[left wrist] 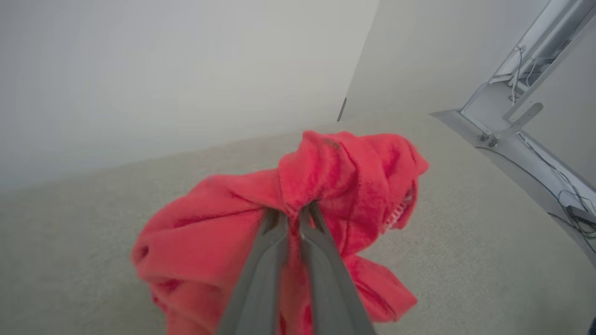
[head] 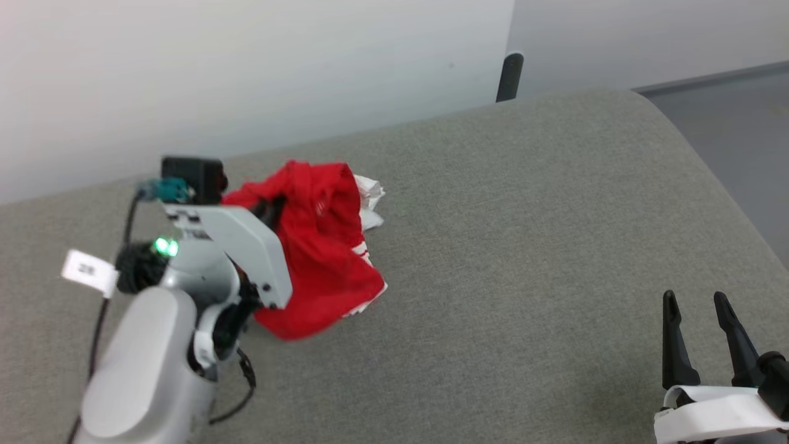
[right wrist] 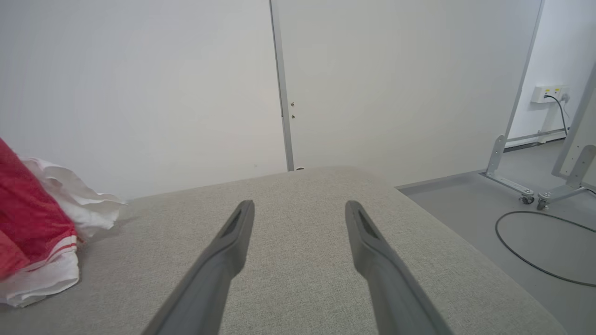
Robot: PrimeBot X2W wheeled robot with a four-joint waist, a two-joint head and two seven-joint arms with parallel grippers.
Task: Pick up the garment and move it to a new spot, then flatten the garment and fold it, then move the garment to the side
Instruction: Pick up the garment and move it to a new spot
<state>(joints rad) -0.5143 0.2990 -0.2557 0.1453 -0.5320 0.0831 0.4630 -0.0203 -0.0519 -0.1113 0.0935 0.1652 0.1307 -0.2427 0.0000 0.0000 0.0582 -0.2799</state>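
Left fingers [left wrist: 267,251], pressed nearly together, pinch a fold of the red garment [head: 320,259], which I see bunched on the left of the grey surface [head: 524,246], near the wall [head: 246,61]. Right fingers [right wrist: 230,246] stand spread and empty above the surface's near right, well apart from the garment.

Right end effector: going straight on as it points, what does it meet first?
Probably nothing nearby: the open right end effector points across grey padding toward the white wall; depth is unclear. The garment lies off to its left.
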